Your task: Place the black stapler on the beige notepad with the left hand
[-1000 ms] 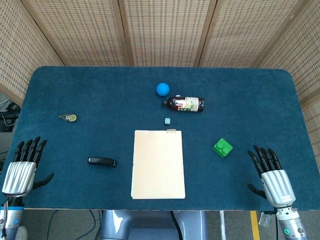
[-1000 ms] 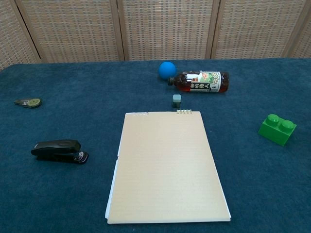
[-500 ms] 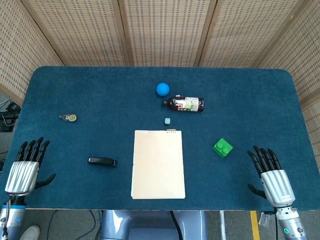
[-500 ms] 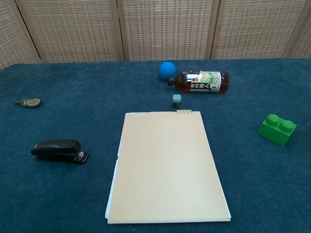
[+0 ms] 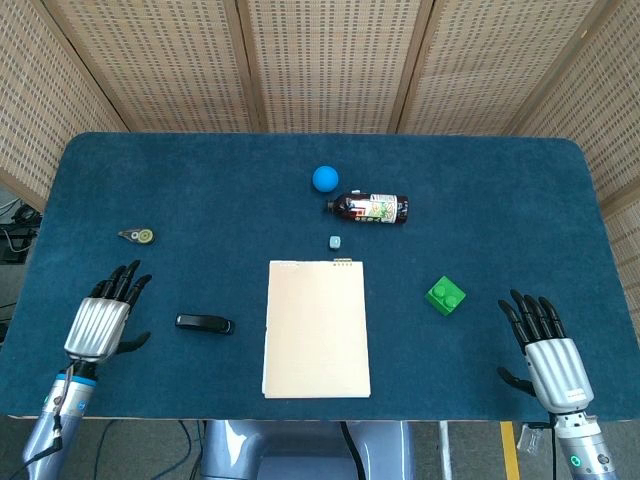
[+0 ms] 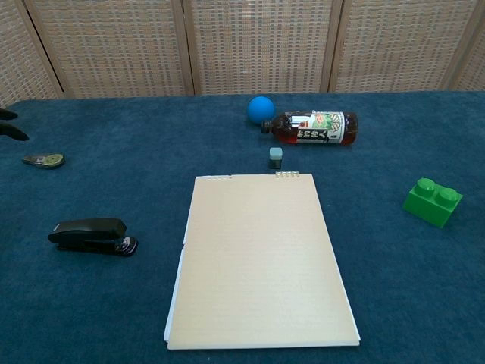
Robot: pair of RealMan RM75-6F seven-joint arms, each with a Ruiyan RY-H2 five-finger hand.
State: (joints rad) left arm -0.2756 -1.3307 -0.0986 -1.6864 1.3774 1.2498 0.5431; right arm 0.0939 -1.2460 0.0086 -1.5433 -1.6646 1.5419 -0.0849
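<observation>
The black stapler (image 5: 204,323) (image 6: 93,235) lies flat on the blue table, left of the beige notepad (image 5: 317,328) (image 6: 259,258), which sits at the front middle. My left hand (image 5: 101,321) hovers open with fingers spread, a short way left of the stapler and not touching it. In the chest view only its dark fingertips (image 6: 10,130) show at the left edge. My right hand (image 5: 545,355) stays open near the front right corner, holding nothing.
A blue ball (image 5: 325,178), a lying brown bottle (image 5: 370,208) and a small grey cube (image 5: 335,242) lie behind the notepad. A green brick (image 5: 446,295) is right of it. A correction tape dispenser (image 5: 137,235) lies at the far left.
My left hand has moved right and forward over the table toward the stapler. The right hand and all the objects stay where they were.
</observation>
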